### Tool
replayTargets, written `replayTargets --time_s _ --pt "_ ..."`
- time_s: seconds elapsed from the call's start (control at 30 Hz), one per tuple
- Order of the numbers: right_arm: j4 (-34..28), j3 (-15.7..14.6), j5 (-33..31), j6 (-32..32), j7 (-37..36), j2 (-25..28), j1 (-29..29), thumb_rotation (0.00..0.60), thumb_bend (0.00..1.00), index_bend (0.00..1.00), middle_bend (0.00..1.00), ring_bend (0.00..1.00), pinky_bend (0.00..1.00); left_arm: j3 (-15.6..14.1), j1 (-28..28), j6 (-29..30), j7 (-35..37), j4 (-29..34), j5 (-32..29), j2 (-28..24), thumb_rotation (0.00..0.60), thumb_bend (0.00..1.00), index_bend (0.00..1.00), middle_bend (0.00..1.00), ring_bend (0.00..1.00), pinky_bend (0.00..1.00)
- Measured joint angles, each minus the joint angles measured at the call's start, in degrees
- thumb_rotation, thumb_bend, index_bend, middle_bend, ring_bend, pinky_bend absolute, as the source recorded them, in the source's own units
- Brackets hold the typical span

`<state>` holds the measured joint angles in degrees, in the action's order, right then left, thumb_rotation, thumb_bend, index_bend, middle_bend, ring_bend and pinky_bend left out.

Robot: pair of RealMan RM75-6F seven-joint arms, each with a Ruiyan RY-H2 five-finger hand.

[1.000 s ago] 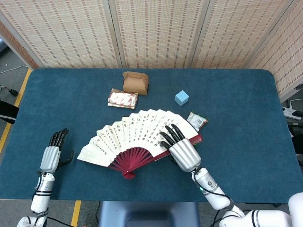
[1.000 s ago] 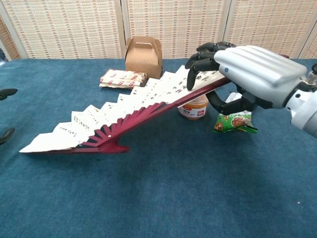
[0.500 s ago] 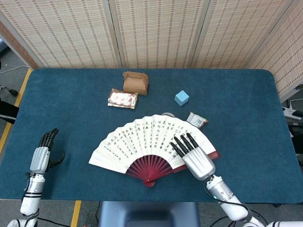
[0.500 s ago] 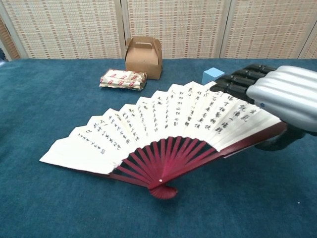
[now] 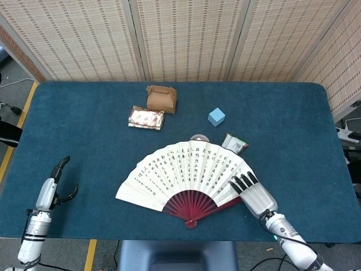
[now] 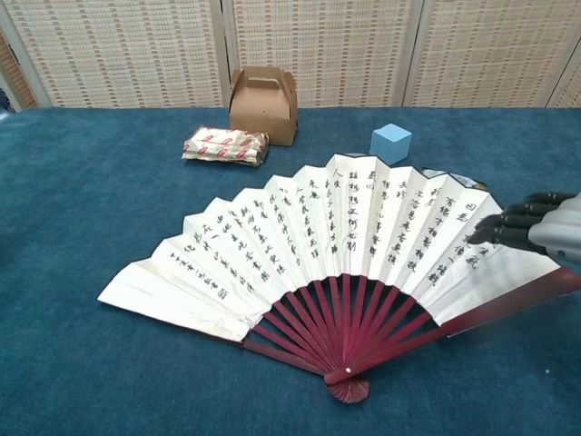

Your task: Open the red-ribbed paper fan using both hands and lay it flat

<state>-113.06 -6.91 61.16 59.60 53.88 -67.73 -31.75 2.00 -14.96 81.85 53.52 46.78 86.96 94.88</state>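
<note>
Your red-ribbed paper fan [image 5: 189, 172] lies fully spread near the table's [image 5: 293, 113] near edge, pivot toward you. The right hand [image 5: 255, 193] rests at the fan's right end, its fingertips [image 6: 495, 229] on the paper; whether it pinches the outer rib you cannot tell. The left hand [image 5: 52, 191] hovers far left, spread and empty. You seem at the release step: lift the right hand straight off without dragging the fan.

fan [image 5: 189, 172] hides most of jar [image 5: 198, 137] and part of snack packet [image 5: 234, 143] (chest view: right hand [image 6: 545, 229] cut off)
</note>
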Motion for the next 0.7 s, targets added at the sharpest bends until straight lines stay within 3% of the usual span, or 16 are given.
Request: replayTargets --time_s 0.17,0.37,0.53,0.7 --pt "-0.9 0.6 2.0 2.9 -5.2 2.1 1.3 0.600 0.04 0.00 0.00 0.00 0.00 -0.3 1.2 1.0 -6.2 10.2 0.1 -6.6 0.600 0.42 0.00 0.00 0.00 0.00" --pt "2.4 0.0 16.9 17.2 -20.8 3.3 8.6 0.600 0.05 0.00 0.00 0.00 0.00 -1.4 2.3 2.9 -19.2 14.1 1.8 -10.4 0.600 0.44 0.00 0.00 0.00 0.00" --pt "14.2 -0.4 26.6 32.6 -36.1 1.3 16.7 0.600 0.06 0.00 0.00 0.00 0.00 -2.4 3.3 5.6 -32.0 21.9 4.2 -15.9 0.600 0.44 0.00 0.00 0.00 0.00" --pt "26.3 -0.3 31.9 39.5 -42.4 -1.9 23.1 0.600 0.06 0.00 0.00 0.00 0.00 -2.9 4.3 10.1 -41.5 26.3 7.8 -18.8 0.600 0.44 0.00 0.00 0.00 0.01"
